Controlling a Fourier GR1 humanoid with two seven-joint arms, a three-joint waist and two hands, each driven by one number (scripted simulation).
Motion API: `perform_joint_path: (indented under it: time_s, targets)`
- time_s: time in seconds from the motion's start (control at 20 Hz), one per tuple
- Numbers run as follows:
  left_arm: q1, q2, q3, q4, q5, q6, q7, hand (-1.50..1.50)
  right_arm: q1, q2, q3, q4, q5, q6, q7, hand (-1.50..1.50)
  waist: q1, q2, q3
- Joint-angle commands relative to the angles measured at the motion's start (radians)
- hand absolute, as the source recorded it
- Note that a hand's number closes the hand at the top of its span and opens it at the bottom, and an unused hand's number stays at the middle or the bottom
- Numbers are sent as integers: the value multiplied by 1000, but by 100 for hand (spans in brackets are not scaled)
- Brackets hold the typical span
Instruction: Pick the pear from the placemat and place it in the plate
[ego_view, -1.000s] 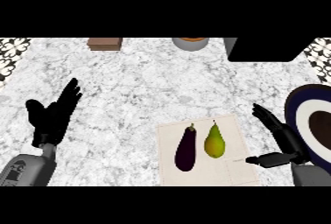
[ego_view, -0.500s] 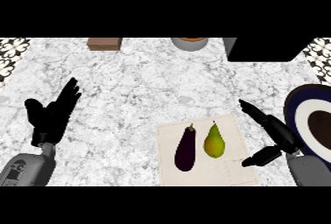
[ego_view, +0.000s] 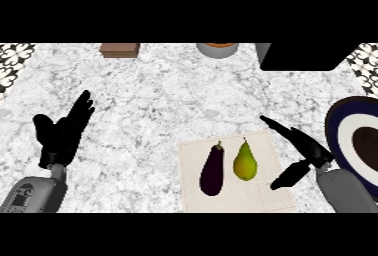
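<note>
A green-yellow pear (ego_view: 245, 162) lies upright on a pale placemat (ego_view: 236, 197), with a dark purple eggplant (ego_view: 212, 170) just to its left. The plate (ego_view: 345, 122), dark blue-rimmed with a white ring and dark centre, sits at the right edge, partly cut off. My right hand (ego_view: 303, 149) hovers over the placemat's right edge, open, fingers stretched toward the upper left and thumb pointing down-left, a little to the right of the pear and not touching it. My left hand (ego_view: 63, 132) rests open at the left with its fingers up.
Along the counter's far edge stand a brown block (ego_view: 119, 49), a grey bowl with orange contents (ego_view: 217, 49) and a black box (ego_view: 303, 56). Marble counter spreads between the two hands.
My right hand has moved left from the plate's edge to over the placemat's right side, closer to the pear. The left hand, pear and eggplant have stayed still.
</note>
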Motion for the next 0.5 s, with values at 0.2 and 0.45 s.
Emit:
perform_joint_path:
  time_s: [0.2, 0.45]
  targets:
    - [67, -21, 26, -114, -12, -30, 39, 0, -83, 44, 21, 40, 78, 86, 90, -150, 6, -1, 0]
    - [-18, -49, 75, -25, -60, -49, 38, 0, -127, 78, -9, 142, 162, 84, 42, -150, 3, 1, 0]
